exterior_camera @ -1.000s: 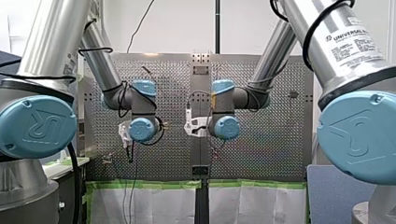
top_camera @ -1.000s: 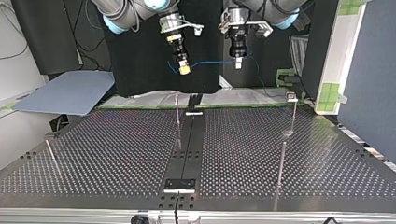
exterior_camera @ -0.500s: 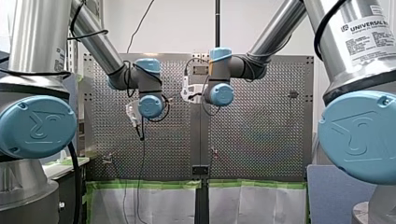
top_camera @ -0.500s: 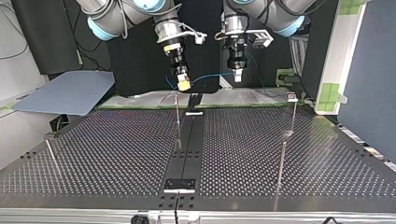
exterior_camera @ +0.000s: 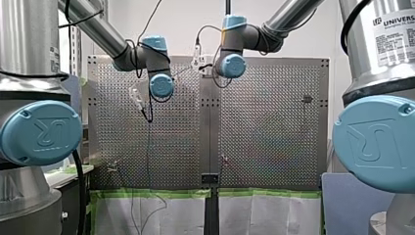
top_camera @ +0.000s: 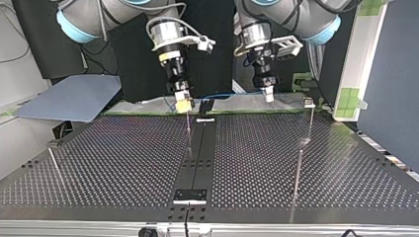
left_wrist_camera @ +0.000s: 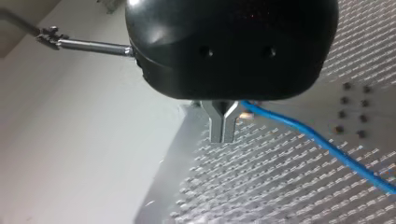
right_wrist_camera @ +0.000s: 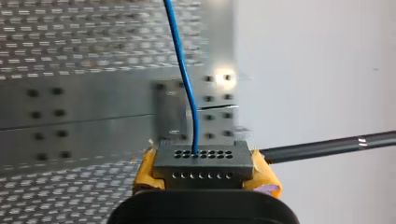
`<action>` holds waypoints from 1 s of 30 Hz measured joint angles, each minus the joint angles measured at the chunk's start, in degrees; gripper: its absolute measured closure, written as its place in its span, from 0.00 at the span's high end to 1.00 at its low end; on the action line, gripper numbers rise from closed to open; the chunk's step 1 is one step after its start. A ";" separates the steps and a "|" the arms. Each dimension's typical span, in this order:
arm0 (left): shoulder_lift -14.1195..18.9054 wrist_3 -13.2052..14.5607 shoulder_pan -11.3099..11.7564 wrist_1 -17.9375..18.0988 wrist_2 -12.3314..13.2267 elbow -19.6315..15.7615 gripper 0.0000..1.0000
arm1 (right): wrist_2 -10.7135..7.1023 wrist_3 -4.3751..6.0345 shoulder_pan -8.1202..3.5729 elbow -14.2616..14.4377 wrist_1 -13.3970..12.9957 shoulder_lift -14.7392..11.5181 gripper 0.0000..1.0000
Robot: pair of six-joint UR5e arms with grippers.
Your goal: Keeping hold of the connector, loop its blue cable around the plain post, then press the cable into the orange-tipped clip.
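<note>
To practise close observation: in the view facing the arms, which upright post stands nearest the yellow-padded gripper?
The middle post, beside the dark strip: my right gripper hangs just above its tip; the others stand aside.

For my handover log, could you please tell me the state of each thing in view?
right pincer: shut on the connector.
left pincer: shut on the blue cable.
connector: held between yellow pads.
blue cable: strung between the pincers, not yet round any post.
centre post: upright, bare of cable.
</note>
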 joint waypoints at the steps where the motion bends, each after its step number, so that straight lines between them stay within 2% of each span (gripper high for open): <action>1: 0.61 0.46 0.30 -0.60 -0.55 0.60 0.00 | 0.00 -0.06 -0.03 -0.50 0.49 -0.50 0.00; 5: 2.65 2.02 1.81 -2.65 -1.14 2.65 0.00 | -0.03 -0.92 0.08 -2.86 2.84 -1.86 0.00; 9: 4.66 3.01 3.71 -4.68 0.07 4.67 0.00 | 0.00 -2.51 0.25 -4.82 4.71 -0.76 0.00; 12: 6.18 3.41 5.20 -6.17 1.45 6.18 0.00 | 0.04 -2.96 0.20 -6.00 5.35 -0.17 0.00; 20: 9.81 2.48 9.60 -10.59 5.81 10.59 0.00 | -0.06 -2.56 -0.56 -9.76 6.89 0.25 0.00; 26: 10.32 1.77 12.79 -13.79 8.99 13.77 0.00 | -0.46 -2.29 -1.30 -12.73 10.13 0.30 0.00; 30: 10.31 1.17 14.93 -15.92 11.13 15.92 0.00 | -1.32 -2.05 -1.85 -13.32 10.78 0.52 0.00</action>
